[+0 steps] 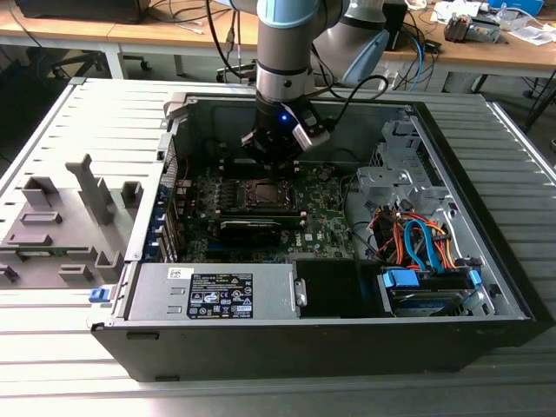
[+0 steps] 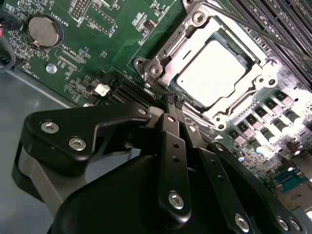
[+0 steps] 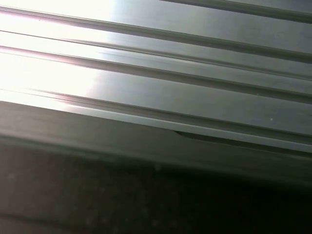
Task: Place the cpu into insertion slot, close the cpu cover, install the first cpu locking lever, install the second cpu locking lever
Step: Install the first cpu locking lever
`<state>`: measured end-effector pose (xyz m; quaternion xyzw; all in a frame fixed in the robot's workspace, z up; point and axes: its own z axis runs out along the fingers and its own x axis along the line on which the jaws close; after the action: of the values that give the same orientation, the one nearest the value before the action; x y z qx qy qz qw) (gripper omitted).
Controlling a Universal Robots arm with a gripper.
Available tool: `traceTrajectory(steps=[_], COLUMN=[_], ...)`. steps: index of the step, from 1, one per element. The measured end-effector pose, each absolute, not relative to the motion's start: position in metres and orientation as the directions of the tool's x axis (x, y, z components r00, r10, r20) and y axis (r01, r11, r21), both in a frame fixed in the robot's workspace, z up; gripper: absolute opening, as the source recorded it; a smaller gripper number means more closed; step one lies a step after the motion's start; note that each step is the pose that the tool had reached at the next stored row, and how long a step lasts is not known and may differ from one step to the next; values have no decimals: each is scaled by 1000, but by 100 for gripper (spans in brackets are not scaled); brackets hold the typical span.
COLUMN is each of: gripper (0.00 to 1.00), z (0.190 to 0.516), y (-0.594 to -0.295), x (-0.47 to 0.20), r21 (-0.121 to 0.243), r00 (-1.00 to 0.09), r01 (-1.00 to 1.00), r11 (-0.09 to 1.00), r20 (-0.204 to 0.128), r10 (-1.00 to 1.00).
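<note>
Your gripper (image 2: 174, 101) has its fingertips pressed together with nothing between them, poised just beside the edge of the insertion slot (image 2: 161, 61). The cpu (image 2: 214, 73) already sits in that socket, its bright metal top showing through the window of the cpu cover (image 2: 234, 41) (which lies flat over it). In the exterior view the arm stands over the green motherboard (image 1: 326, 208) inside the open computer case (image 1: 434, 313).

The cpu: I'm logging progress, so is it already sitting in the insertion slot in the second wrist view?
Yes, the cpu lies flat inside the insertion slot, framed by the cpu cover.
</note>
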<state>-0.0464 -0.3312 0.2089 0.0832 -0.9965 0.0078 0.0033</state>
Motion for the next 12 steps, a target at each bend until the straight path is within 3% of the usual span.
traceTrajectory(steps=[12], gripper=[11], z=[206], y=[-337], x=[-44], r21=[-15], r00=[-986], r01=[-166], r11=[986], r20=[8], r10=[-166])
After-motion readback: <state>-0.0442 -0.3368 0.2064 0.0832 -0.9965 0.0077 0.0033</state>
